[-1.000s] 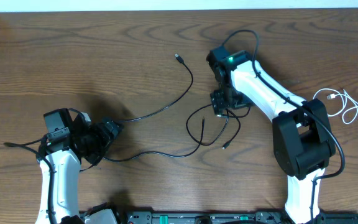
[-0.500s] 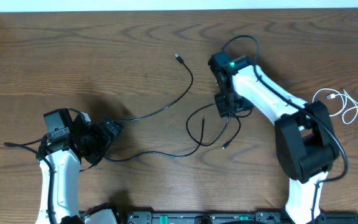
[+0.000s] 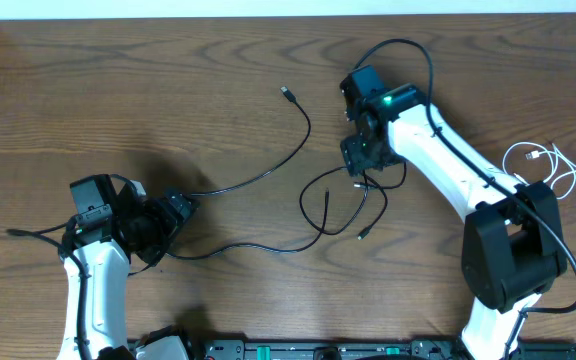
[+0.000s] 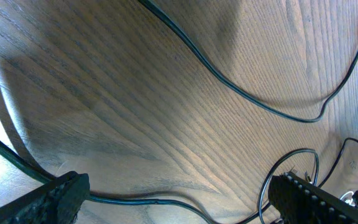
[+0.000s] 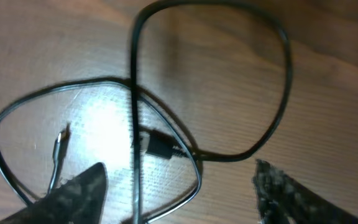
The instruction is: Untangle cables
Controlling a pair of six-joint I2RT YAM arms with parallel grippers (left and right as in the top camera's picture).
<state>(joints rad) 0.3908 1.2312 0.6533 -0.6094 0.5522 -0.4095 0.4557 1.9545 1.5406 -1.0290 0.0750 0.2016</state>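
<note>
Two grippers, both with jaws spread wide, neither holding anything. The left gripper [image 4: 179, 193] sits low at the front left of the table [image 3: 168, 80]. The lower black cord [image 4: 126, 200] lies on the wood between its fingers [image 4: 61, 194], not pinched. The long black cord [image 3: 268, 172] curves from near that gripper up to its plug [image 3: 286, 93] at mid-table. The right gripper [image 5: 179, 186] hangs over the tangled black loops [image 3: 333, 205] at centre right, where cords cross. A small black connector [image 5: 160, 147] lies between its fingertips. The white cord [image 3: 556, 168] lies bunched at the right edge, well apart from the black ones.
</note>
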